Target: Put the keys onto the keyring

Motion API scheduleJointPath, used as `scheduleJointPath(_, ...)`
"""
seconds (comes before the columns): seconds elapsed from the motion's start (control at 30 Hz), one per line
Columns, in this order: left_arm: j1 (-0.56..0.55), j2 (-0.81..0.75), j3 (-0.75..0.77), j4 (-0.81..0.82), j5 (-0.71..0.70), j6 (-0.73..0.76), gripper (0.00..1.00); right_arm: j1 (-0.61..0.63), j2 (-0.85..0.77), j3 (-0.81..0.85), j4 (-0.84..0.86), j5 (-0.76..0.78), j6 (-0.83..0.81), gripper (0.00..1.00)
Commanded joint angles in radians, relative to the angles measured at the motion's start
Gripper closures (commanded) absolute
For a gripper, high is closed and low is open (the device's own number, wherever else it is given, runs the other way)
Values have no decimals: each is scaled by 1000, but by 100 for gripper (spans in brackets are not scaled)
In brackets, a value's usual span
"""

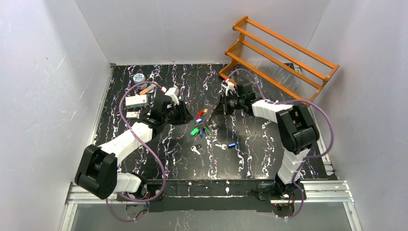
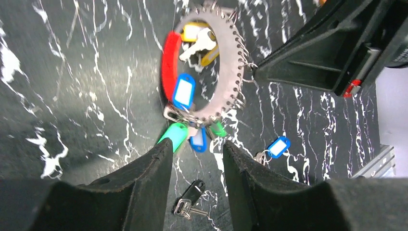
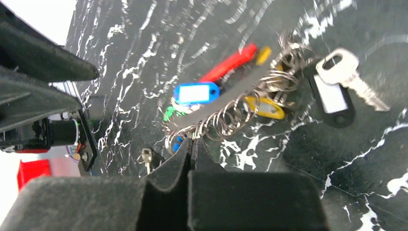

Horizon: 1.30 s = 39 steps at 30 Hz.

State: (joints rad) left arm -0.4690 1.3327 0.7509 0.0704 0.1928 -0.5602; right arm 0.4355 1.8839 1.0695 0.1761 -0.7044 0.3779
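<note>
1. Black marbled table [image 1: 250,144], with the keyring [image 2: 235,57] between both grippers' tips
2. Pressed together, the right gripper [image 3: 193,147] pinches its rim
3. Spread, the left gripper [image 2: 197,143] sits just short of its green tag [image 2: 175,134]
4. Beneath that gripper lies a black-tagged key [image 2: 190,195], a blue-tagged key [image 2: 278,146] to its right

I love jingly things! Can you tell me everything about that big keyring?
The keyring is a flat grey metal-looking band bent into a hoop, with lots of little silver split rings along its outer edge. Red, blue, yellow and green plastic tags and a silver key hang from it. It is near the middle of the black table, and the right gripper, shut, pinches its edge.
</note>
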Motion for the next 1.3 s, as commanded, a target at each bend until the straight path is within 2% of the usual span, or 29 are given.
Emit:
scheduleJointPath(0.0,-3,-82,104,-112,-46,126,58,10,-167,86,-116,17,-147,99)
scheduleJointPath(0.17,-3,-135,181,-136,-49,201,56,9,-301,107,-101,14,-228,99)
scheduleJointPath(0.4,-3,-190,192,-76,67,310,54,10,-382,97,-60,48,-285,99)
scheduleJointPath(0.67,-3,-301,73,113,203,496,53,10,-457,-42,65,-98,-434,99)
scheduleJointPath(0.87,-3,-367,-54,274,448,693,53,10,-446,-78,20,-293,-575,99)
scheduleJointPath(1.07,-6,-346,-107,350,535,672,55,15,-429,-114,14,-425,-632,99)
scheduleJointPath(1.27,-58,-273,-163,480,537,613,58,33,-463,-174,23,-458,-729,99)
